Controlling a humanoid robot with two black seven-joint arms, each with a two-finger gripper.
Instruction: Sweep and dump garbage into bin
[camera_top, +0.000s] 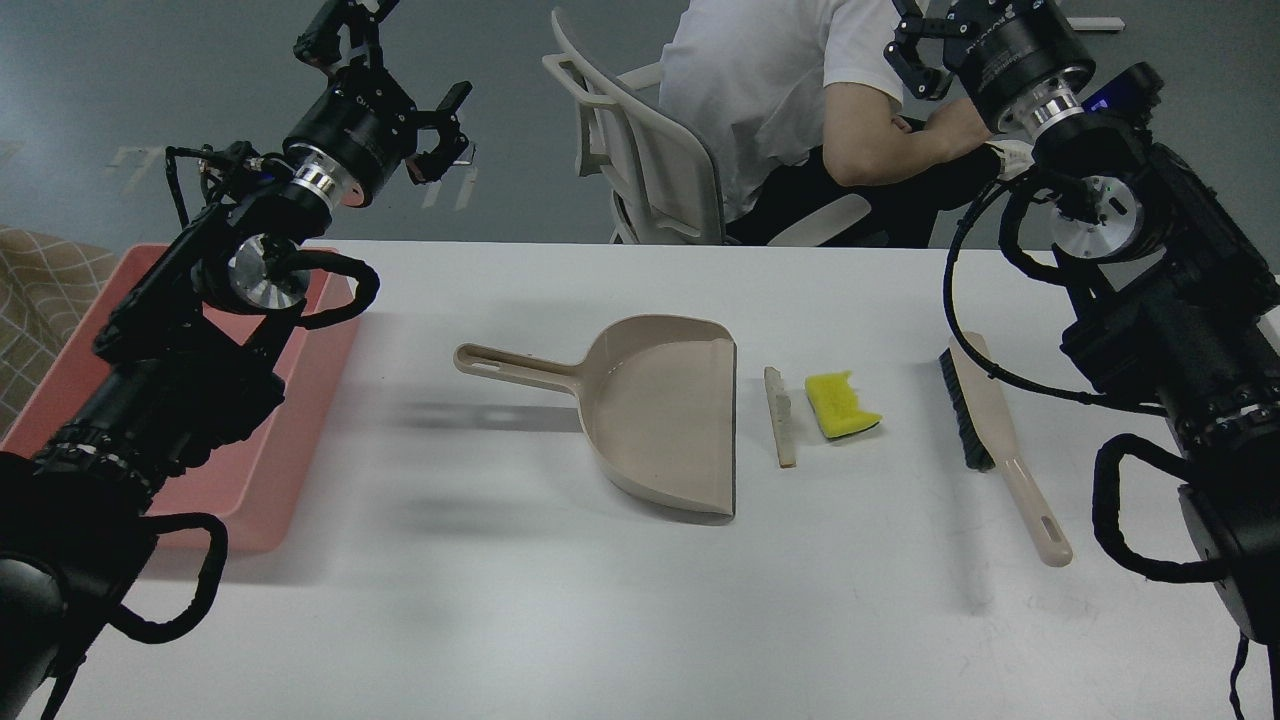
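Note:
The garbage lies mid-table: a ragged yellow sponge piece (840, 405) and, just left of it, a thin pale stick scrap (781, 418). Directly left of the scrap is the open mouth of the beige dustpan (660, 410), whose handle points left. To the right of the sponge lies the beige brush (985, 420) with black bristles. The pink bin (300, 400) sits at the table's left edge, largely hidden by my left arm. High above the bin, my left gripper (390, 80) is open and empty. My right gripper (925, 45) is raised at the top right, cut off by the frame edge.
A person in a white shirt (790, 90) sits on a white chair (650, 150) just behind the table's far edge, with a forearm close to my right gripper. A beige checked cloth (40, 300) shows at the far left. The white table (560, 600) is bare in front.

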